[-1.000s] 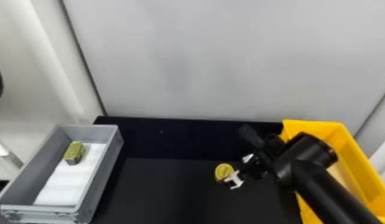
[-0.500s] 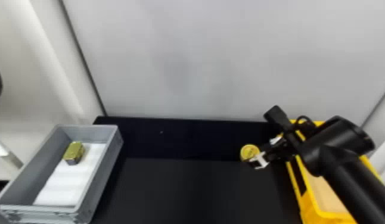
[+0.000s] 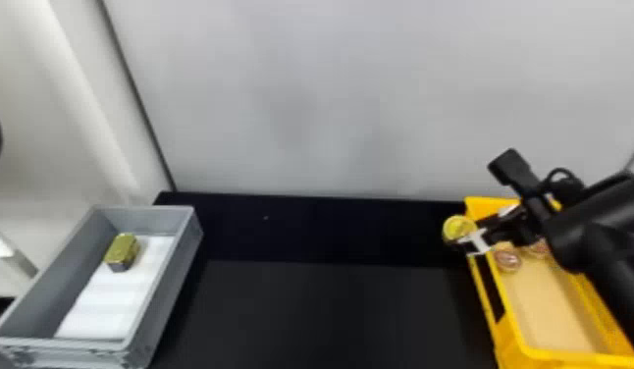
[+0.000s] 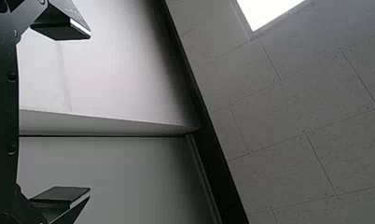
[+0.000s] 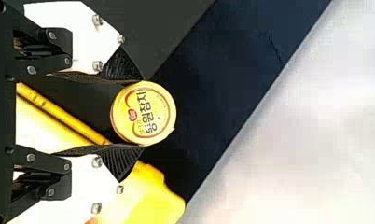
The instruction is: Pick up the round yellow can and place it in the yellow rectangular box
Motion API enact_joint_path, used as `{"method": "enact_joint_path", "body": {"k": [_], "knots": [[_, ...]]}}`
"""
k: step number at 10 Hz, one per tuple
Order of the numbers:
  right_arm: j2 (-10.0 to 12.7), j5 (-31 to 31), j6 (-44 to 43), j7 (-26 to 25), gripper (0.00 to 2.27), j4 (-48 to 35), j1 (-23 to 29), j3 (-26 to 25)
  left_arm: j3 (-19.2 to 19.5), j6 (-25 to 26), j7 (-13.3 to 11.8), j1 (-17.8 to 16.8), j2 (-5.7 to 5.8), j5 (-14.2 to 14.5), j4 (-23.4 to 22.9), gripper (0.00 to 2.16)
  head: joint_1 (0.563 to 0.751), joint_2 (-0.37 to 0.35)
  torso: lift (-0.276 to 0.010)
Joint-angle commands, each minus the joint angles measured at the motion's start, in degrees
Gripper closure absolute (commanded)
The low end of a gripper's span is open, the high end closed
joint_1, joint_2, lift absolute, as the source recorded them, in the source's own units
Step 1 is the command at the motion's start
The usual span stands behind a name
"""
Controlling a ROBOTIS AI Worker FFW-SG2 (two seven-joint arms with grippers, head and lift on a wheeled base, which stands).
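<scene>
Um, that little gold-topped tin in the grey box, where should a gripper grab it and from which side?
Probably by two opposite sides, from above: the gold-topped tin looks blocky, its top faces up uncovered, and the walls of the grey box rise around it, likely hindering a sideways approach.

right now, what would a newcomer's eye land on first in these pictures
Probably the bright yellow box on the right of the head view, with the right gripper holding the round yellow can by the box's far left corner. Next might come the grey tray on the left, where a small gold-topped can sits on a white liner.
</scene>
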Motion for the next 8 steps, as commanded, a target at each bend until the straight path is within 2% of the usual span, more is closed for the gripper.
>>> {"method": "enact_joint_path", "body": {"k": [1, 5, 8], "knots": [[-1.54, 1.97, 1.0, 0.39, 0.64, -2.44, 0.73, -3.55, -0.18, 0.27, -0.05, -0.15, 0.17, -0.03, 0.0, 0.1, 0.663, 0.054, -0.01], [-4.27, 4.43, 2.32, 1.53, 0.64, -4.72, 2.75, -8.48, -0.27, 0.8, -0.23, -0.15, 0.79, -0.12, -0.17, 0.1, 0.663, 0.054, -0.01], [-4.44, 6.72, 3.11, 1.71, 0.64, -4.72, 5.3, -12.79, -0.18, 0.97, -0.4, -0.15, 1.14, -0.3, -0.53, 0.1, 0.663, 0.054, -0.01]]}}
